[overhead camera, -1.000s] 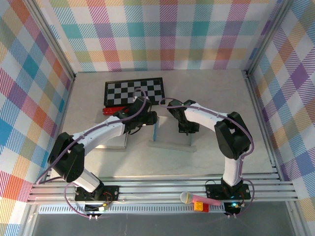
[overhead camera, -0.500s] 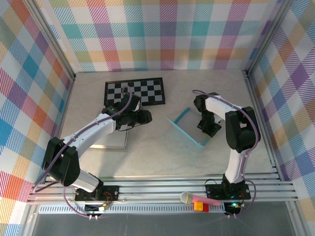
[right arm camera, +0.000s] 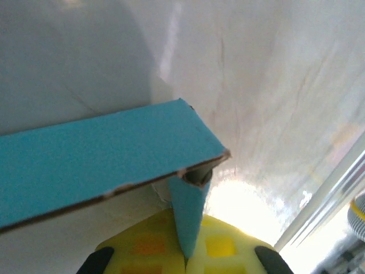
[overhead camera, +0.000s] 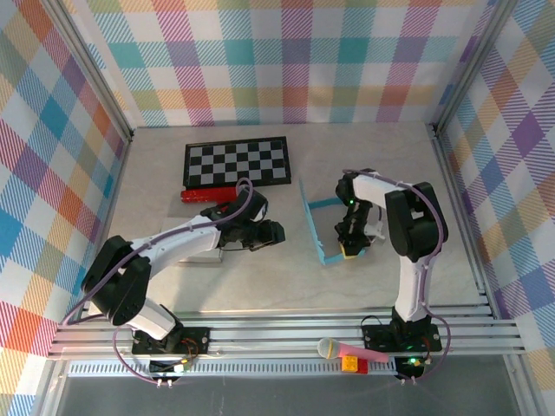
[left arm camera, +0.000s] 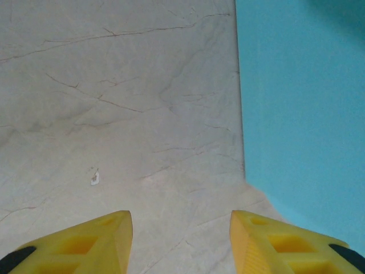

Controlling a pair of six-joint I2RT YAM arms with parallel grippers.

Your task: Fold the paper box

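Pastel plaid walls close in a pale marbled surface [overhead camera: 260, 286]. From above, the teal paper box [overhead camera: 319, 227] stands right of centre with its walls partly raised. A black-and-white chessboard [overhead camera: 236, 161] lies further back on the left. The right jaws meet the box's near corner, while the left jaws hang to its left, apart from it.

At the left wrist, the yellow jaws stand spread over bare surface, nothing between them, with a flat teal panel [left arm camera: 302, 114] alongside.

At the right wrist, the jaws are pressed together on a thin teal flap [right arm camera: 191, 211] of the box.
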